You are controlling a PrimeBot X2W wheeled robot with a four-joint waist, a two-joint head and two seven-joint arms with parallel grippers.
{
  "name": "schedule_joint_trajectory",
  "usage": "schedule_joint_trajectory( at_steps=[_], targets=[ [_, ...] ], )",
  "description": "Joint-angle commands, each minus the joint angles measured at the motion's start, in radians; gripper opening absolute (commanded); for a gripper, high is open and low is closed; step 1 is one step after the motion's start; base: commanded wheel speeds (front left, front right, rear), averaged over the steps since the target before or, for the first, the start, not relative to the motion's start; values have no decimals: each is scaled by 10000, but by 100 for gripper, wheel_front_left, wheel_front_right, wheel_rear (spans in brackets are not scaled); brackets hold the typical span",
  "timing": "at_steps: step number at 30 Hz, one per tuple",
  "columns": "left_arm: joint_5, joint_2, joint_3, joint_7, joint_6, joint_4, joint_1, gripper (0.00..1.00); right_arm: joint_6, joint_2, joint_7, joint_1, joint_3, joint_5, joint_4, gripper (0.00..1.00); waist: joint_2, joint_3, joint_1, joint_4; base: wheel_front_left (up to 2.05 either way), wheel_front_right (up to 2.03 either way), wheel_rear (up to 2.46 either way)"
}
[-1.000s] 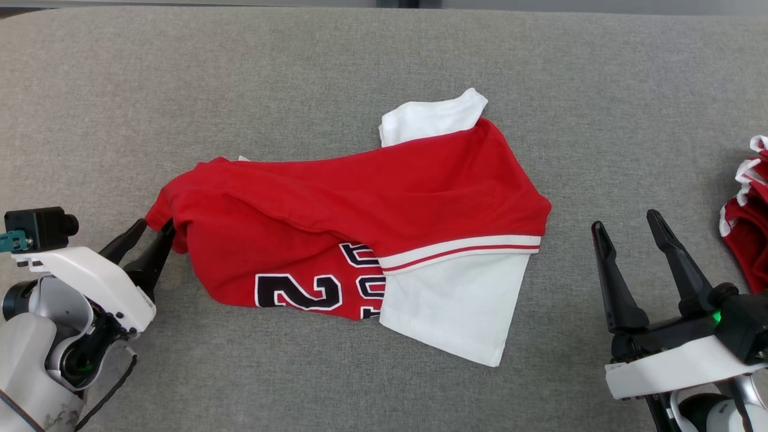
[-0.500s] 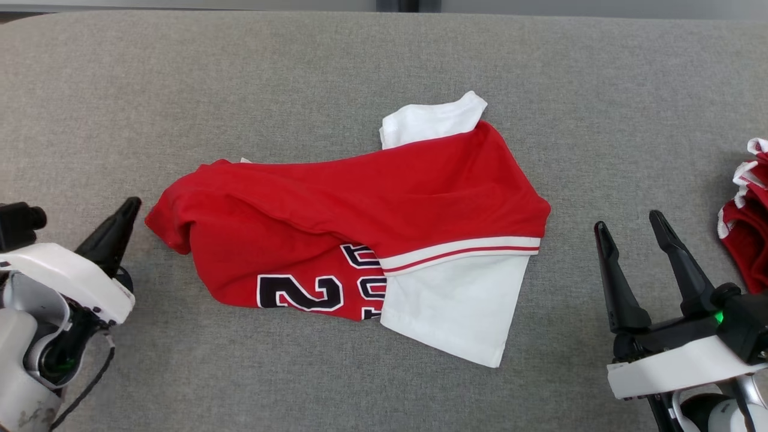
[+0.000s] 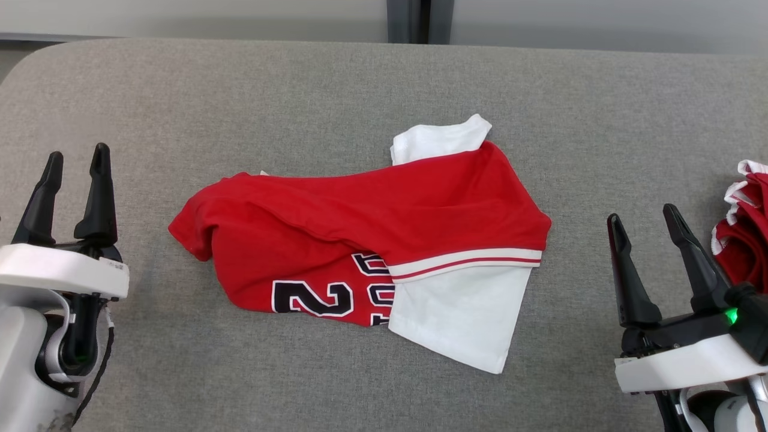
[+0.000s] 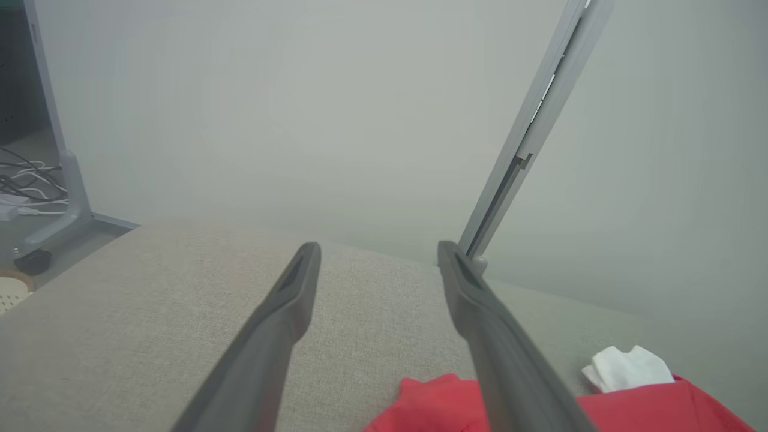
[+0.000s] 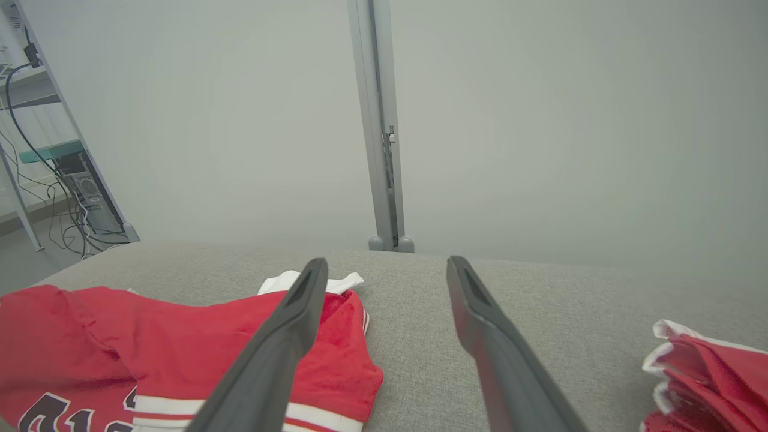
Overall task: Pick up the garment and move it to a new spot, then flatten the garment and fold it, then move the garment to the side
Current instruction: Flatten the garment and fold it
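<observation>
Grey worktop (image 3: 384, 90) runs the full width. The garment (image 3: 360, 228) lies bunched mid-worktop, long axis left-right btwn my arms, red body crumpled over a white sleeve (image 3: 462, 318) at its near-right corner. Right gripper (image 3: 641, 214) is spread wide and empty, near the garment's right end and prob. the closer one. Left gripper (image 3: 78, 153) is likewise wide and empty, further off the left end. Each arm looks set for its own end. A spare red bundle (image 3: 741, 240) sits far right.
</observation>
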Motion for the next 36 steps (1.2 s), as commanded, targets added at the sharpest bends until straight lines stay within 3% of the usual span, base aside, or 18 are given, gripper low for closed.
schedule_joint_trajectory(
  at_steps=[1,7,13,18,36],
  targets=[
    [564,-175,392,-52,374,-599,326,100,3,-55,-98,-71,-4,27,68,100,0,-180,0,-5,0,0,0],
    [2546,-896,1059,-57,1171,-2294,1697,100,3,-57,-173,88,58,67,300,100,0,-633,0,-96,0,0,0],
    [3780,-1331,1170,-58,1417,-2811,2853,100,3,-59,-276,396,99,115,607,100,0,-1161,0,-249,0,0,0],
    [4065,-1570,1252,-59,1320,-2753,3469,100,3,-59,-306,666,47,142,774,100,0,-1467,0,-339,0,0,0],
    [4685,-1853,1980,-60,164,-1791,3699,100,3,-59,-472,1143,32,426,1073,100,0,-2032,0,-556,0,0,0]
  ],
)
